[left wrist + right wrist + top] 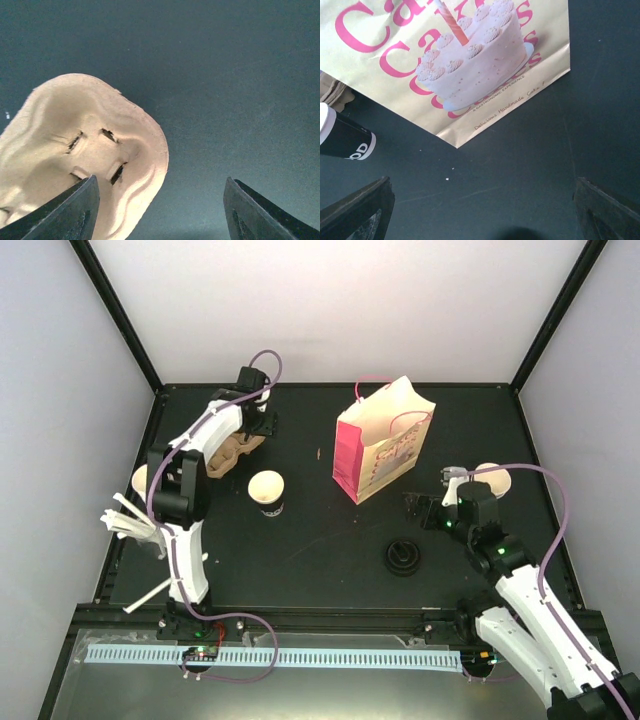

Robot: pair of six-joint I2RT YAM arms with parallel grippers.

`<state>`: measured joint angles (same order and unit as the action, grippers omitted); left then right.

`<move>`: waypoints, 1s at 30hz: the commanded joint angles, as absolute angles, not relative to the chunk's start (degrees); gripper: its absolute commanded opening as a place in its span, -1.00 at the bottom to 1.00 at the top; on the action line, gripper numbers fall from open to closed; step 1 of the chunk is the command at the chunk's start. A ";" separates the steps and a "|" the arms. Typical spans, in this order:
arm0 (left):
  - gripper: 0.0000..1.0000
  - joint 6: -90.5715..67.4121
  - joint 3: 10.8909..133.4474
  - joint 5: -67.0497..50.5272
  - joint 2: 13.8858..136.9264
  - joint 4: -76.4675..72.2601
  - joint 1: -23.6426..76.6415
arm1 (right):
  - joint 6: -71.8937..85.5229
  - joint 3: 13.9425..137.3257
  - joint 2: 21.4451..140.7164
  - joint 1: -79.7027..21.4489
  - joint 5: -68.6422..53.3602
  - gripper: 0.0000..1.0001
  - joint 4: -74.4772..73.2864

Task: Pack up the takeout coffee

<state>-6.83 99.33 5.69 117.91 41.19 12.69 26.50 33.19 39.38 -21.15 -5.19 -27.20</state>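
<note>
A takeout coffee cup (pixel 267 491) with a cream top and black side stands mid-table, and it shows at the left edge of the right wrist view as cup (pixel 344 138). A second cup (pixel 494 478) stands behind the right arm. A third cup (pixel 140 480) peeks out behind the left arm. The brown pulp tray (pixel 232 453) lies at the back left with its pockets unfilled. My left gripper (pixel 258 425) hangs open over the tray's right end (pixel 90 145); only the tray's rim lies between the jaws, by the left finger (pixel 75 210). My right gripper (pixel 420 508) is open over bare table.
A cream and pink paper bag (pixel 385 440) with a cake print (pixel 470 55) stands at the back centre, close ahead of the right gripper. A black lid (pixel 402 558) lies on the table near the right arm. White stirrers (pixel 130 522) lie at the left edge.
</note>
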 commanded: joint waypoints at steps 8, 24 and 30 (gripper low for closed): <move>0.32 -5.95 108.15 5.40 124.97 46.28 11.72 | 26.69 31.38 37.35 -21.27 -7.24 1.00 -21.28; 0.05 -6.51 111.53 7.09 128.23 48.91 10.08 | 26.44 32.58 38.51 -21.34 -6.94 1.00 -21.01; 0.17 -5.94 112.32 4.32 128.92 49.46 10.07 | 26.24 32.95 38.95 -21.27 -6.81 1.00 -20.99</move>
<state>-6.22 109.51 5.91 127.68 47.88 10.50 27.03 30.96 38.85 -21.15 -6.81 -22.31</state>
